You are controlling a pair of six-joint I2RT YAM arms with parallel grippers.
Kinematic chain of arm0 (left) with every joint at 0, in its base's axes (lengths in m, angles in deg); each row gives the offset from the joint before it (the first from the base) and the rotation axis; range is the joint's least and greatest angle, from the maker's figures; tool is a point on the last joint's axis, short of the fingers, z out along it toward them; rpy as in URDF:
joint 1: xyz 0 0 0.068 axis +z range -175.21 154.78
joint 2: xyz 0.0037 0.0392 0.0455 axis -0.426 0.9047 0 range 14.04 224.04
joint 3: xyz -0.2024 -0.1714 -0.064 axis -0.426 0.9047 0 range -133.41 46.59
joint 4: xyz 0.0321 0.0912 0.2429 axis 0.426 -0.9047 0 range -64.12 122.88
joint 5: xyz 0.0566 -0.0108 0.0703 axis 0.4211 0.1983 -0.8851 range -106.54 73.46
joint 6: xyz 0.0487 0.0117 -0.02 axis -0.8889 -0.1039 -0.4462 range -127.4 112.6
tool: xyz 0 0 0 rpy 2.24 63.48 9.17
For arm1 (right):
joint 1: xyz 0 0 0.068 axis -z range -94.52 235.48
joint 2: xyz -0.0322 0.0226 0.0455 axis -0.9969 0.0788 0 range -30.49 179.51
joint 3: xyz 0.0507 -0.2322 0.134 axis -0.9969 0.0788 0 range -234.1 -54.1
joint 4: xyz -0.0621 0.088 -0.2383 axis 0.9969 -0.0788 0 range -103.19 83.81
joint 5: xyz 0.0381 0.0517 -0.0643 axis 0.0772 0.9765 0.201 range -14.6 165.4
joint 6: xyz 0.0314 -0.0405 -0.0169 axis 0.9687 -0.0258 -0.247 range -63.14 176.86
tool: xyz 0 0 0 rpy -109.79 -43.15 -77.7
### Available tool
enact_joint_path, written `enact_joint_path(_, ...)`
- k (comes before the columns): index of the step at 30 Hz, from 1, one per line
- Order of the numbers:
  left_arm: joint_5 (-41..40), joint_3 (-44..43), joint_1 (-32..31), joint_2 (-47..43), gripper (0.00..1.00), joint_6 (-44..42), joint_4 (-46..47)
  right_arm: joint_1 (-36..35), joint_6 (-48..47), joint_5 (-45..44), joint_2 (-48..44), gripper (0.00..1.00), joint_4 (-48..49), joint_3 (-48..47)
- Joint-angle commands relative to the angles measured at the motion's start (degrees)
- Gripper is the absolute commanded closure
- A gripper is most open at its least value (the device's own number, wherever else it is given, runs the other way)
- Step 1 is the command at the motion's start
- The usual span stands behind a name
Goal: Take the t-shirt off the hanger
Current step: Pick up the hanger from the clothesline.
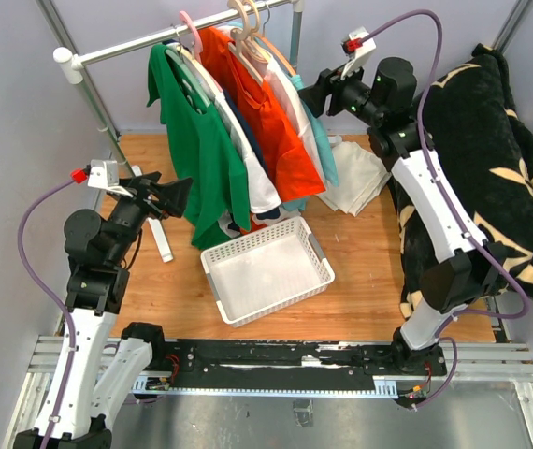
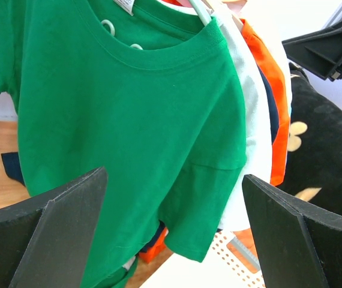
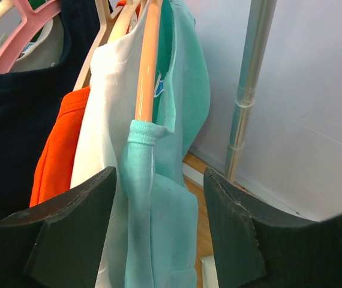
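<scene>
The right claw [image 1: 307, 92], spread wide in the top view's upper right, sits just beside the mint t-shirt [image 3: 183, 90] hanging straight down from its peach hanger [image 3: 148, 60], nearer than the left claw [image 1: 184, 196], also spread, which faces the green t-shirt [image 1: 206, 159] at centre left

A rail [image 1: 182, 33] ran across the back of the table [image 1: 369, 281], and a row of t-shirts [image 1: 266, 122] hung from it on hangers [image 1: 246, 37]. The leftmost t-shirt [image 1: 206, 159] ended the row, with the left hand [image 1: 168, 196] just to its left. The right hand [image 1: 318, 92] was at the row's right end. A basket [image 1: 315, 254] stood on the table in front of the row. A folded pile [image 1: 360, 178] lay behind and to the right of the basket. A draped blanket [image 1: 491, 159] was at the far right.
</scene>
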Motion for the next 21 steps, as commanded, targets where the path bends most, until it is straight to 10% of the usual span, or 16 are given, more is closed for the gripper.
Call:
enact_joint_path(1, 1.47, 0.9, 0.42, -0.41, 0.0, -0.23, 2.46, -1.29, -1.11, -0.25, 2.13, 0.4, 1.17, -3.36)
enact_joint_path(21, 1.73, 1.89, 0.42, -0.41, 0.0, -0.15, 3.38, -4.09, -4.37, -5.03, 7.64, 0.49, -0.55, -10.2)
